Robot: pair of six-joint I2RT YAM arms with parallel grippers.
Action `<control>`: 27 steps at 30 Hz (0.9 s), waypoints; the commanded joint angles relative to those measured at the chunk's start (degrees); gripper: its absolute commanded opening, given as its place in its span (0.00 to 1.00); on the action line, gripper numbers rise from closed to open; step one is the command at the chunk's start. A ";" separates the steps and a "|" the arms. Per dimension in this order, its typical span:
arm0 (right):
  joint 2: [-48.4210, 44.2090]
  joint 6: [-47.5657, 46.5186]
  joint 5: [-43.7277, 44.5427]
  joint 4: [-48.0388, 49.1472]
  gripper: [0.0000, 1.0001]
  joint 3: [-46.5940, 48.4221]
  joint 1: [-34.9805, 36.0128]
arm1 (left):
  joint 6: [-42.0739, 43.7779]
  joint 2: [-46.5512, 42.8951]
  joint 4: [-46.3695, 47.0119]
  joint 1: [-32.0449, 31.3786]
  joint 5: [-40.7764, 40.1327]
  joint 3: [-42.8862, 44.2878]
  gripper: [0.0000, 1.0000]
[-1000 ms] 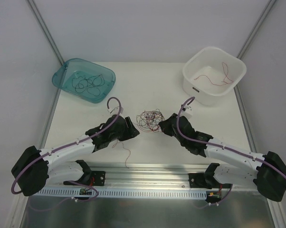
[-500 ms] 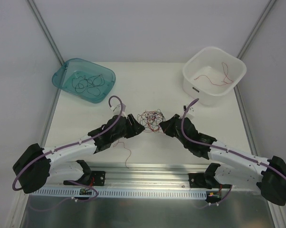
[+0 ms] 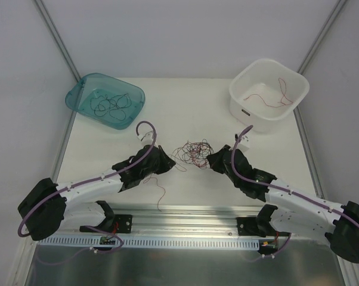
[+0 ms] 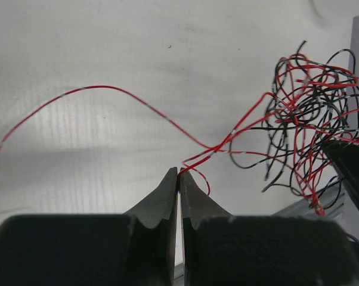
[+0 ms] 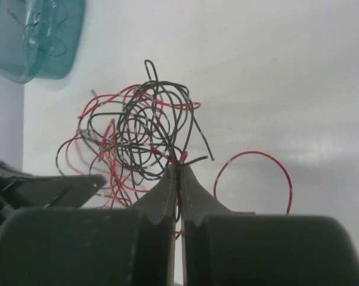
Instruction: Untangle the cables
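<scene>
The cables (image 3: 193, 154) are a small ball of thin red and black strands held up above the white table between my two grippers. My left gripper (image 3: 173, 165) is just left of the ball. In the left wrist view it (image 4: 179, 174) is shut on a red strand (image 4: 108, 87) that runs to the ball (image 4: 310, 113). My right gripper (image 3: 210, 159) touches the ball's right edge. In the right wrist view it (image 5: 179, 167) is shut on black and red strands at the edge of the ball (image 5: 138, 134).
A teal bin (image 3: 78, 95) at the far left holds black strands. A white bin (image 3: 242, 89) at the far right holds red strands. A loose red strand (image 3: 160, 192) trails by the left arm. A metal rail (image 3: 185, 214) runs along the near edge.
My left gripper moved a little toward the ball and shut on a red strand. My right gripper moved a little right. The ball shifted right and spread wider.
</scene>
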 commanded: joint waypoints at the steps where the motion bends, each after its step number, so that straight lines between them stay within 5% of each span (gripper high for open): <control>1: -4.06 -3.34 5.96 -7.59 0.01 0.52 -3.95 | 3.57 -4.94 -7.36 -0.05 -7.63 2.39 0.00; 11: -12.07 -15.47 7.45 -25.42 0.01 3.32 -15.74 | 13.67 -10.67 -24.15 18.22 -3.16 9.67 0.00; 21: -15.41 -20.40 7.82 -36.96 0.01 7.55 -26.90 | 31.34 -5.83 -44.10 31.23 -8.69 41.46 0.00; 27: -14.62 -21.27 4.05 -38.63 0.01 8.78 -32.27 | 36.10 -5.92 -48.16 32.38 -10.64 49.23 0.00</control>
